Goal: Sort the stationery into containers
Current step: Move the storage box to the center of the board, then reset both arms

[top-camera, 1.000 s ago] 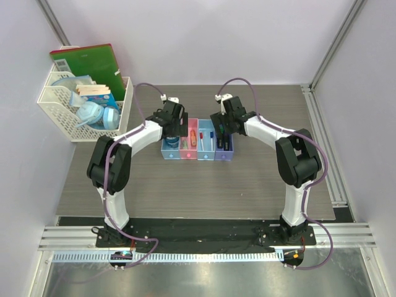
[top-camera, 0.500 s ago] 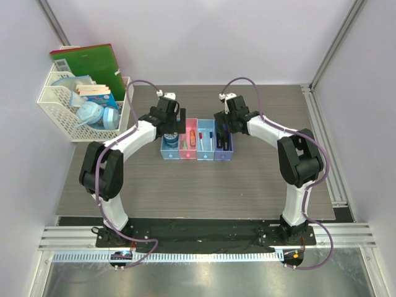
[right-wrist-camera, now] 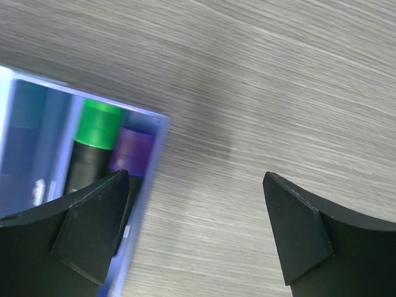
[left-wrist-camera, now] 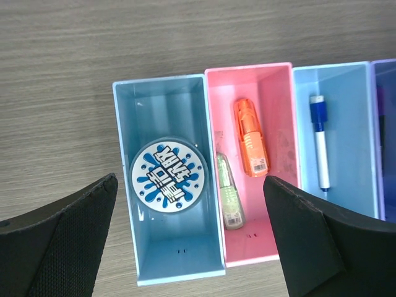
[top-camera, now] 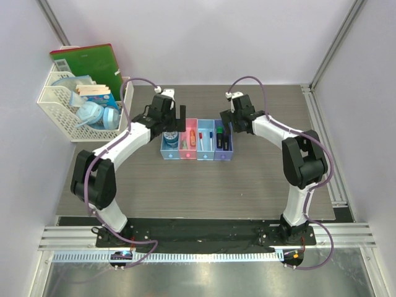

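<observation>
Both arms hang with nothing in them. The left gripper [top-camera: 176, 119] is spread wide above the blue bin [left-wrist-camera: 176, 257] and pink bin [left-wrist-camera: 275, 124], and the right gripper [top-camera: 228, 125] is likewise released over the outer corner of the purple bin [right-wrist-camera: 143, 204]. The containers [top-camera: 197, 157] stand as one joined row on the tabletop [top-camera: 247, 185], about midway between its left and right edges and somewhat nearer the far edge. All the stationery we can find lies inside them, so we judge the sorting all but done. What worries us is the way out. The row looks light, and a spread finger that dips or swings sideways could catch a rim and drag or tip all four bins, spilling what is sorted. We think the right arm is the likelier culprit, since one of its fingers overlaps the purple bin's wall in its wrist view. The left wrist view gives detail the overhead view blurs: the round item with a printed lid in the blue bin, the orange highlighter [left-wrist-camera: 250, 137] beside the pale green pen [left-wrist-camera: 228, 192] in the pink bin, and the blue-capped marker [left-wrist-camera: 320, 142] in the light blue bin [left-wrist-camera: 349, 142]. The right wrist view shows the green-black highlighter [right-wrist-camera: 93, 142] lying against the purple-black highlighter [right-wrist-camera: 131, 151]. Only the overhead view shows a red-tipped item [top-camera: 202, 141] beside the blue-capped marker, perhaps hidden behind the pink bin's wall in the left wrist view.
</observation>
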